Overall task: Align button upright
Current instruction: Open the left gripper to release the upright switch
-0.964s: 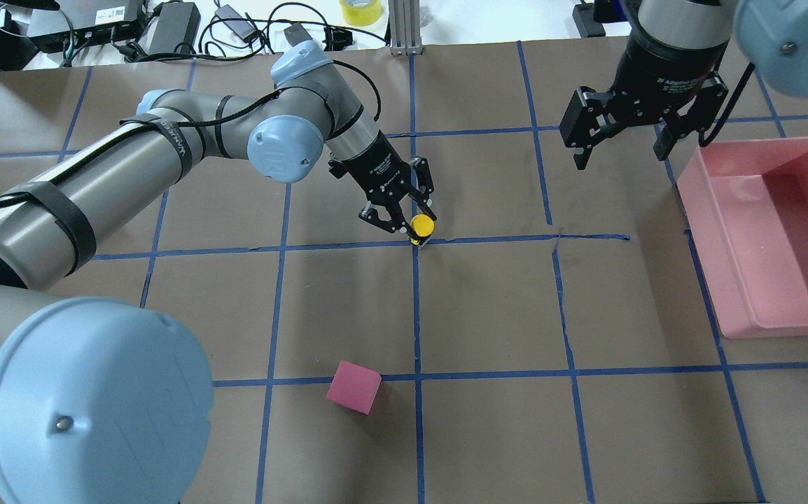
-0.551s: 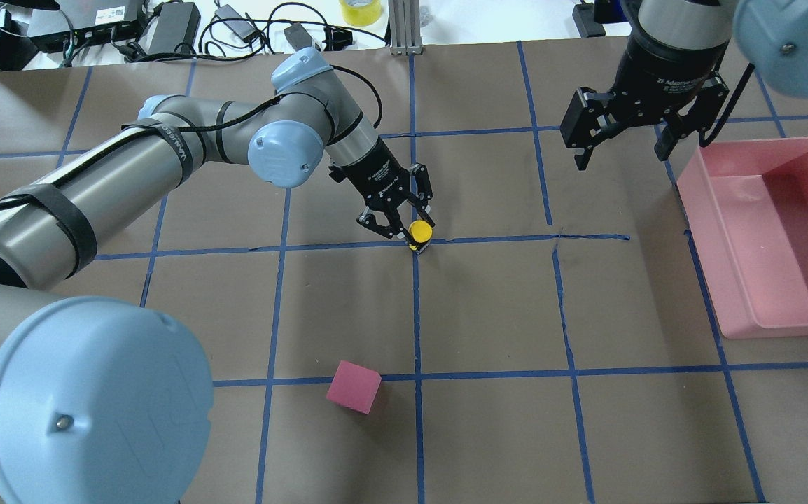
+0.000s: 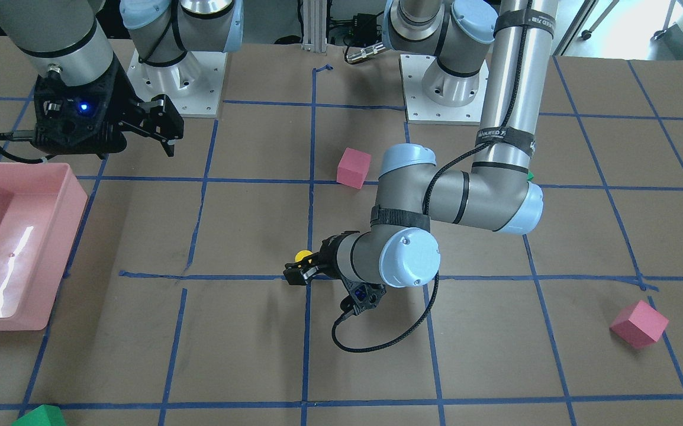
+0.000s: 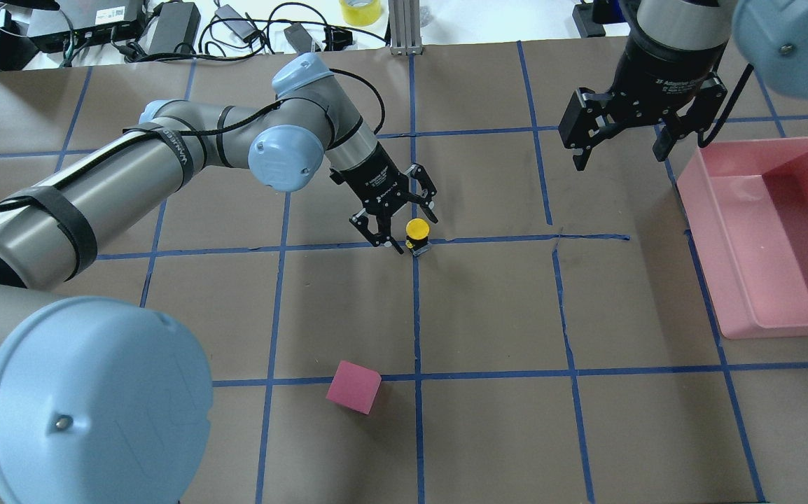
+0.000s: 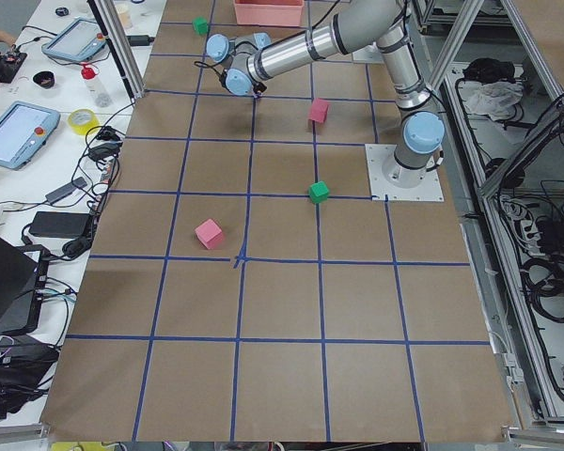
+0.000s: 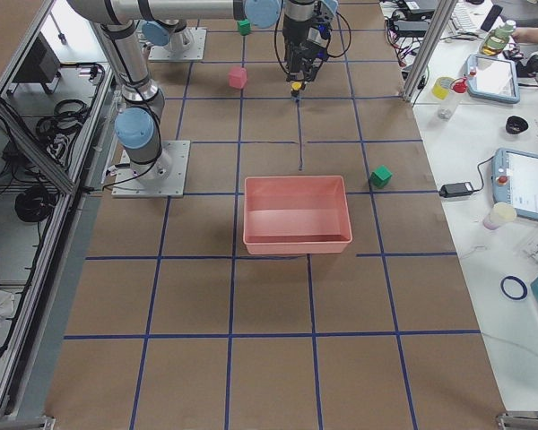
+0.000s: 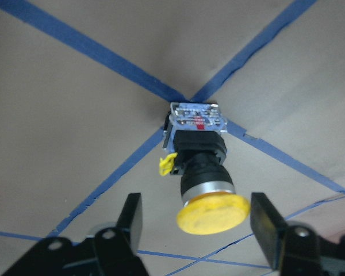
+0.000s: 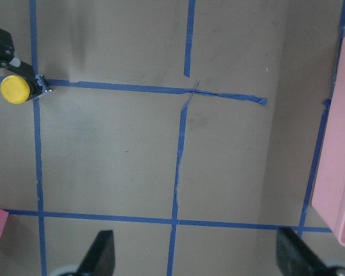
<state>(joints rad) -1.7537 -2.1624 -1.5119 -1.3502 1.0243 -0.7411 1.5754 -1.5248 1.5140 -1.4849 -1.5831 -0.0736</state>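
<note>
Button (image 4: 417,229) with a round yellow cap, standing on its base with the cap up, right on a crossing of blue tape lines (image 4: 416,244) near the middle of the table (image 4: 488,308), which is covered in brown paper. The left gripper (image 4: 414,234) reaches down at a slant from the left arm and sits open around it. In the wrist view one black finger (image 7: 129,221) stands on each side of the cap, with a clear gap on the left side only (neither finger touches it). The right gripper (image 4: 620,157) hangs above the table well apart from the button, its jaws spread wide and holding nothing, near a pink bin (image 4: 708,231). A pink cube (image 4: 353,386) lies closer to the robot, well apart from the button
</note>
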